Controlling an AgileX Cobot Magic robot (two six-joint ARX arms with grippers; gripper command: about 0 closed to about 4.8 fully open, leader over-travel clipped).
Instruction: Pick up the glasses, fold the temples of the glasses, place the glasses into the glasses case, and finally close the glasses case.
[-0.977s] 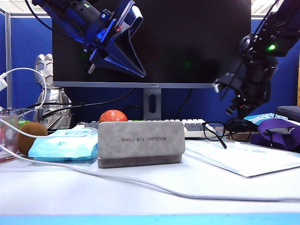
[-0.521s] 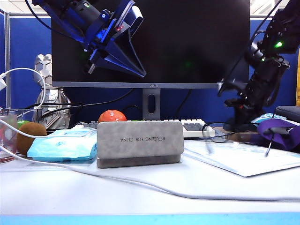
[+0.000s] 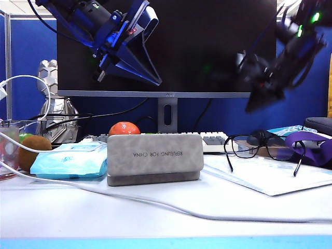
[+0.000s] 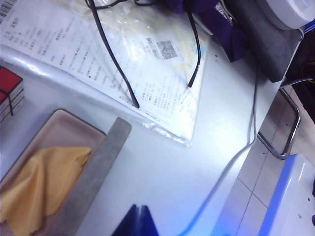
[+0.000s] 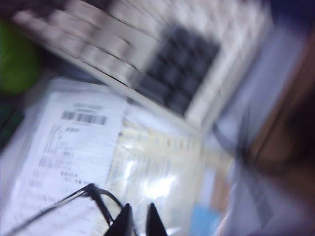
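glasses (image 3: 264,145) sat on the right of the exterior frame, resting on the clear-sleeved paper sheet (image 3: 270,179), lenses facing the camera, both temples (image 3: 299,161) swung out and unfolded. their long axis ran left to right across the frame, roughly parallel to the glasses case (image 3: 154,158), which stood in the centre with its lid up, well apart from them to the left.

right gripper (image 3: 264,85) hung blurred in the upper right of that frame, above the glasses and slightly left of their middle, clear of them with open air between. in the right wrist view its fingertips (image 5: 137,223) showed at the bottom edge with a narrow slit between them, gripping nothing; a bit of black frame lay just beside them on the paper. whether that slit counted as open or pressed together could not be told from so smeared a picture.

left gripper (image 3: 129,65) was parked in the upper left, high over the case, tilted down toward the table. its fingertips (image 4: 139,221) met at the bottom of the left wrist view, pressed together and empty, with the case's tan lining (image 4: 59,137), a yellow cloth (image 4: 37,189) and the two spread temples all visible ahead.

judgement: the right arm was much the nearer, so the pick looked like its job, coming straight down onto the frame.
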